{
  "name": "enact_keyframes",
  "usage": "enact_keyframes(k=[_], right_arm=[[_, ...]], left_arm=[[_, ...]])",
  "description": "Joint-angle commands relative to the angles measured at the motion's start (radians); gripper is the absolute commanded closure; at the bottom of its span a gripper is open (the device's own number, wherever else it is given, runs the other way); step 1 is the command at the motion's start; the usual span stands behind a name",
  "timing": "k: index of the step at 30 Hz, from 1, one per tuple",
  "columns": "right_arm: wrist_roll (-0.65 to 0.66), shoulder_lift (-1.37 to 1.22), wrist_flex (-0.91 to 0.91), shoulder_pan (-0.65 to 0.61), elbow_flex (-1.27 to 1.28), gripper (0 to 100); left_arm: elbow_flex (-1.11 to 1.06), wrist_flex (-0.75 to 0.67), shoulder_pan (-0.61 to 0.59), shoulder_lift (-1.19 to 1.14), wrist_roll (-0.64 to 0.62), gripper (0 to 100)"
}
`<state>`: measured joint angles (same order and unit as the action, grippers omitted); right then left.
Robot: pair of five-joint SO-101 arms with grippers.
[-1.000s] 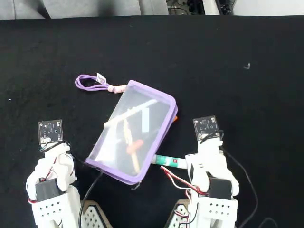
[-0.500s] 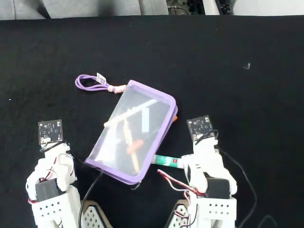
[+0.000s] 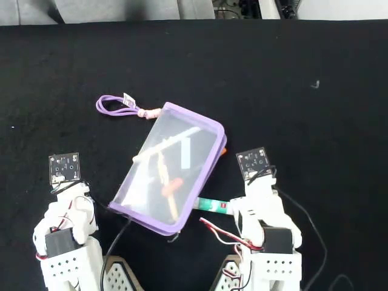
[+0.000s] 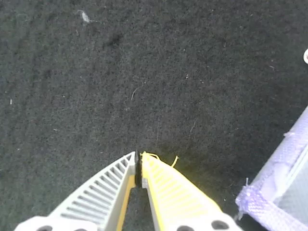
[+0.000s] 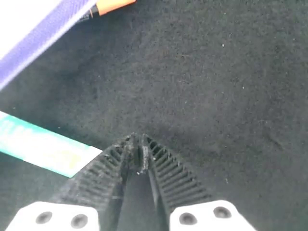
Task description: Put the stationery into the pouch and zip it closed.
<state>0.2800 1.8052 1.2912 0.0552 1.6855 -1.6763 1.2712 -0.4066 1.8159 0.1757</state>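
The pouch point(image 3: 173, 170) is lying slanted mid-tabletop point(image 3: 315, 133), stationery showing through its clear face. Its cord point(image 3: 115, 106) is trailing off at 10 o'clock. An orange tip point(image 3: 224, 150) is poking out at 3 o'clock. A green stick point(image 3: 212, 205) is lying just beside it at 5 o'clock. The left hand point(image 4: 139, 168) is hanging at the pouch's 8 o'clock, fingers together, empty. The right hand point(image 5: 139, 156) is hanging near the stick, fingers together, empty.

Purple pouch point(image 3: 176, 167) on table point(image 3: 303, 91), apparently holding stationery point(image 3: 171, 188)
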Motion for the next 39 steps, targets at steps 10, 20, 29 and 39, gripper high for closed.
enact_keyframes(k=[10,20,29,39], right_arm=[[0.167,0.058,-0.298,-0.078,-0.506,87.0],[-0.015,-0.47,-0.107,-0.262,-1.017,79.4],[-0.095,-1.036,-0.014,-0.545,-1.465,79.6],[0.052,-1.428,-0.068,-0.589,-1.549,79.6]], left_arm=[[-0.021,0.003,-0.008,0.008,0.003,97],[-0.021,0.003,-0.008,0.008,0.003,97],[-0.021,0.003,-0.008,0.008,0.003,97],[-0.021,0.003,-0.008,0.008,0.003,97]])
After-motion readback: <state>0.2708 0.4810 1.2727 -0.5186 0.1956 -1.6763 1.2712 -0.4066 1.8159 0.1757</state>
